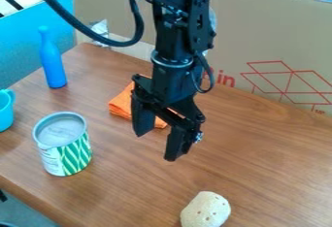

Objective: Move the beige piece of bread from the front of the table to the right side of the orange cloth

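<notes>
Fingers (176, 144) are hanging spread over the wooden worktop (266, 153); orange cloth (121, 104) is lying on it, cardboard (279, 32) standing behind.

I saw a slim blue bottle (53, 63) upright on the brown wooden table (279, 158), a light-blue cup (5, 110) and green-and-white metal can (68, 151) near each other, and tan cardboard (272, 34) with red lines behind.

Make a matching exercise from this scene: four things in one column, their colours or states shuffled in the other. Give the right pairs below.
1. bottle
2. can
3. cloth
4. gripper

A. orange, partly hidden
B. open, holding nothing
C. green-and-white pattern on its side
D. blue all over, standing upright

Pairs: 1-D, 2-C, 3-A, 4-B
</notes>
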{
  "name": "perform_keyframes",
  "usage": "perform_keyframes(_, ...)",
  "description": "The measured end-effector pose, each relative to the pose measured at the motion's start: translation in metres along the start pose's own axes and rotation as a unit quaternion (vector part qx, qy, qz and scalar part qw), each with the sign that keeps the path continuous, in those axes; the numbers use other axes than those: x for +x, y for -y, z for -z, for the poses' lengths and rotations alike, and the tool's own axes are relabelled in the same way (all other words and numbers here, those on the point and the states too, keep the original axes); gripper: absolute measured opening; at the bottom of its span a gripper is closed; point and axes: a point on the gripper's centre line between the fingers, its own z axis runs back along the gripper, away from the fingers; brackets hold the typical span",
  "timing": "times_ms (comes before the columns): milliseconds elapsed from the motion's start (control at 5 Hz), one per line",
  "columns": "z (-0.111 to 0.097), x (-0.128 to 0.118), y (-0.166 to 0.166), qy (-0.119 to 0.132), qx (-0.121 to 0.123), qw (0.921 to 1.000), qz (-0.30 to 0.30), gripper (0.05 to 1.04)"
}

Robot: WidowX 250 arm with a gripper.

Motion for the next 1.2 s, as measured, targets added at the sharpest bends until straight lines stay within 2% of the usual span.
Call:
perform_keyframes(200, 0.007, -0.003, 0.002, -0.014, 0.0, 0.9999, 0.003, 1.001)
perform_keyframes(600, 0.013, -0.008, 0.048, 0.008, 0.018, 0.9983, 0.054, 1.001)
perform_keyframes(800, 0.01, -0.014, 0.066, 0.033, 0.016, 0.9963, 0.077, 1.001)
perform_keyframes(1000, 0.015, -0.017, 0.074, 0.038, 0.015, 0.9963, 0.076, 1.001)
perform_keyframes(1200, 0.028, -0.017, 0.072, 0.016, 0.033, 0.998, 0.051, 1.001)
